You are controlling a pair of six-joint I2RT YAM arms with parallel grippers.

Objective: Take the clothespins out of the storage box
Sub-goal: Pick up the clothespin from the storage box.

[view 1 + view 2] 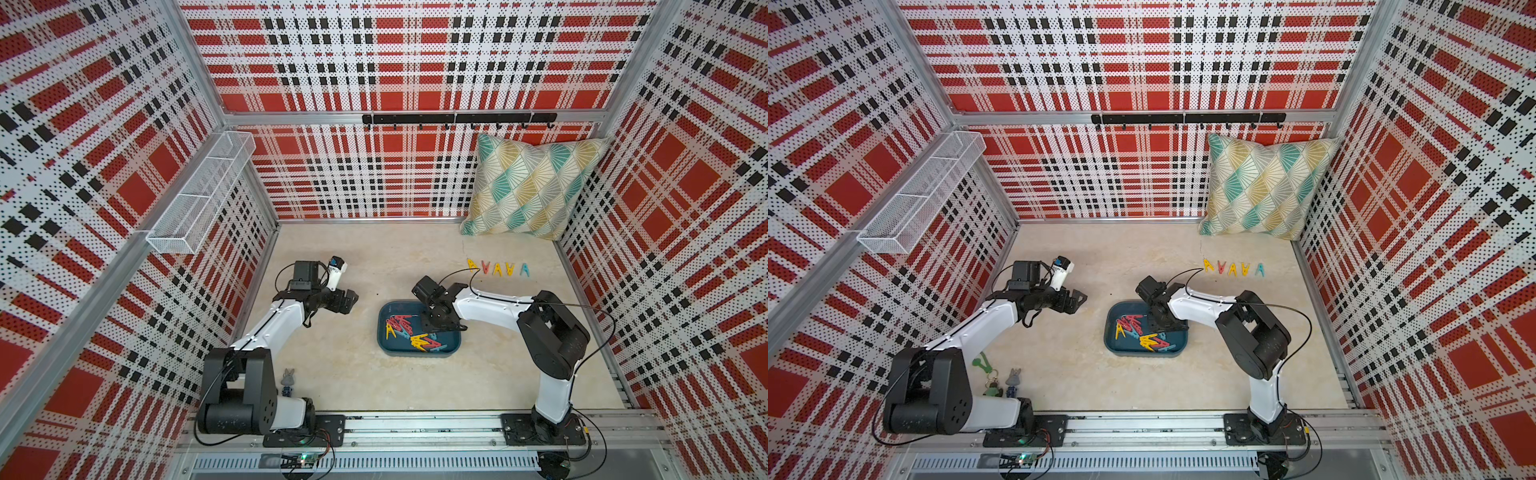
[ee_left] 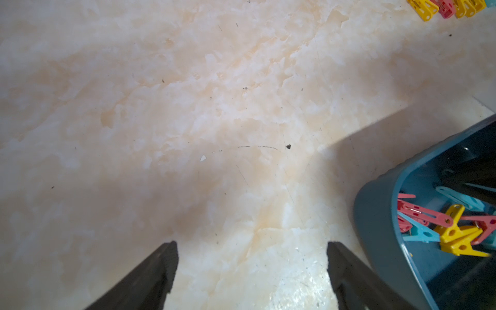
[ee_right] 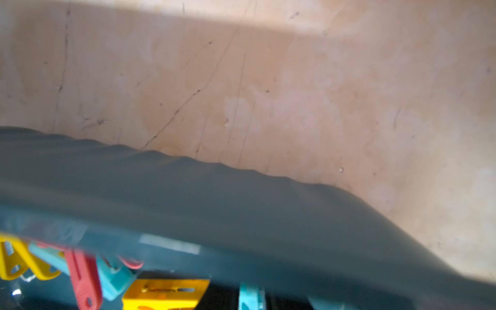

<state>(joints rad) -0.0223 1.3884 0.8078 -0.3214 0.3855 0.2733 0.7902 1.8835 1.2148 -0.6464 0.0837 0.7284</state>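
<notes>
Clothespins (image 1: 409, 332) in red, yellow and blue lie heaped in the box (image 1: 395, 311), which sits mid-table (image 1: 353, 374), nearer the right arm. The right gripper (image 1: 435, 326) reaches down into the box at the heap. Its fingers are nearly shut, but I cannot tell whether they are still closing. The left gripper (image 2: 252, 244) hangs over bare table left of the box, fingers (image 2: 161, 268) spread wide with nothing between them. Farther back, a row (image 1: 497, 269) of five pins lies on the table, well apart from the box. A pillow (image 1: 536, 187) leans in the far right corner.
</notes>
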